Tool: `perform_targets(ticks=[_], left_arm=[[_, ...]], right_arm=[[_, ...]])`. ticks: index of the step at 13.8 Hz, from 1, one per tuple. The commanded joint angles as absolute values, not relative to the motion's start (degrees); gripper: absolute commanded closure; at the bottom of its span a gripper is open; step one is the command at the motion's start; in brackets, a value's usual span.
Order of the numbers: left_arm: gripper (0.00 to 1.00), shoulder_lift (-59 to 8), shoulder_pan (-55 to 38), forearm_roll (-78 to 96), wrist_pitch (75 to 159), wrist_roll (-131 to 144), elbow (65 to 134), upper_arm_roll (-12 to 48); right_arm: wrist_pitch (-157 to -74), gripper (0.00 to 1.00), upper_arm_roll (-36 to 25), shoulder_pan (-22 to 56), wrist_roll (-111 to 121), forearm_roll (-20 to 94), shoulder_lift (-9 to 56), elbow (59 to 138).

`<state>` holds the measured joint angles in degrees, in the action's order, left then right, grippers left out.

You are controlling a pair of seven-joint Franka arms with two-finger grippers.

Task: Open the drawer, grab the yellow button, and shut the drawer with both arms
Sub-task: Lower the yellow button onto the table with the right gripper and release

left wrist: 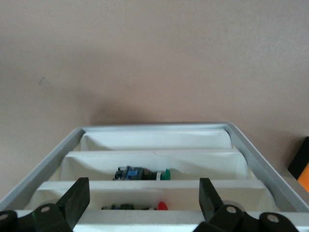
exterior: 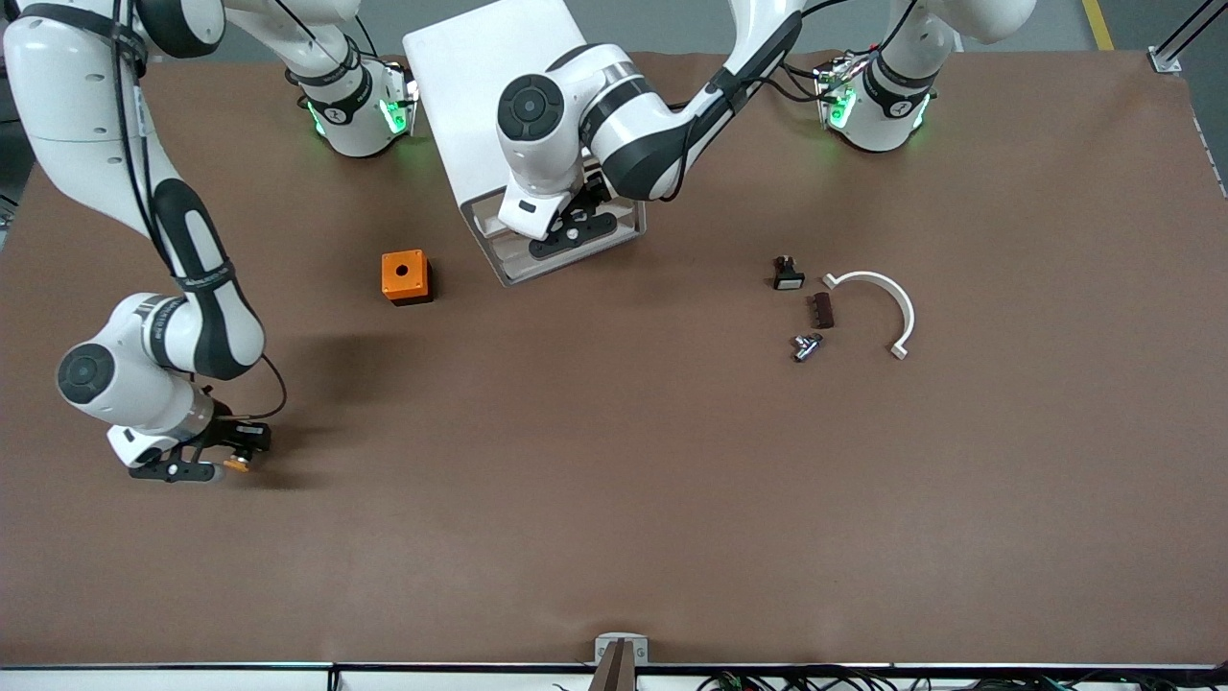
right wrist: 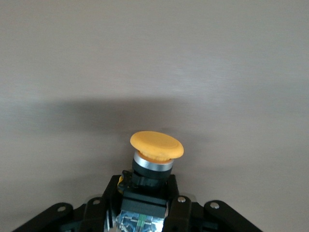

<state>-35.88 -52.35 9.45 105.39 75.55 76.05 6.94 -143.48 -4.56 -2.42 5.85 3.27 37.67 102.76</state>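
**Button held by the right gripper, drawer open under the left**

The right gripper [exterior: 230, 461] is low over the table [exterior: 614, 499] toward the right arm's end, well apart from the drawer [exterior: 566, 251] and nearer the front camera than it. Its fingers [right wrist: 176, 205] are clamped on the dark body of the button [right wrist: 155, 157], whose round orange cap points outward past the fingertips.

The left gripper [exterior: 574, 230] hangs over the open drawer, its fingers [left wrist: 77, 200] spread apart with nothing between them. The left wrist view shows the drawer's white dividers, with a small part with a green tip [left wrist: 142, 173] in one compartment and a red-tipped part [left wrist: 161, 206] in the next.

The orange box [exterior: 406, 276] stands beside the drawer, toward the right arm's end. A white curved piece [exterior: 903, 298] and a few small parts [exterior: 811, 307] lie well apart from the drawer, toward the left arm's end.
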Motion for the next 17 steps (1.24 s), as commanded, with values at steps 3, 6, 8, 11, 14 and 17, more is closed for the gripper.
perform_targets(ticks=[3, 6, 8, 11, 14, 17], left_arm=[[0.00, -34.54, -51.77, 14.15, 104.85, 74.88, 77.87, 7.56], [0.00, -34.28, -50.98, 13.45, 104.77, 75.06, 77.70, 7.30], [0.00, -33.14, -49.93, 12.40, 104.16, 75.23, 77.61, 6.33], [0.00, -31.21, -45.89, 7.57, 102.13, 75.24, 77.08, 6.15], [0.00, -27.35, -39.40, 3.53, 101.95, 75.23, 77.08, 6.15], [0.00, -23.57, -33.68, -0.25, 100.82, 72.44, 77.17, 6.15]], right_arm=[[-141.16, 0.00, -5.01, 0.88, 3.95, 2.46, 38.41, 100.73], [-128.81, 0.00, -5.19, 0.79, 4.31, 0.80, 37.18, 95.21], [-117.56, 0.00, -5.27, 0.44, 4.57, 0.26, 32.73, 92.91], [-106.82, 0.00, -5.27, 0.27, 4.57, 0.09, 23.93, 92.72], [-99.68, 0.00, -5.19, -1.23, 4.48, 0.18, 14.27, 94.21], [-96.34, 0.00, -5.01, -0.88, 3.60, 0.18, 6.61, 95.80]])
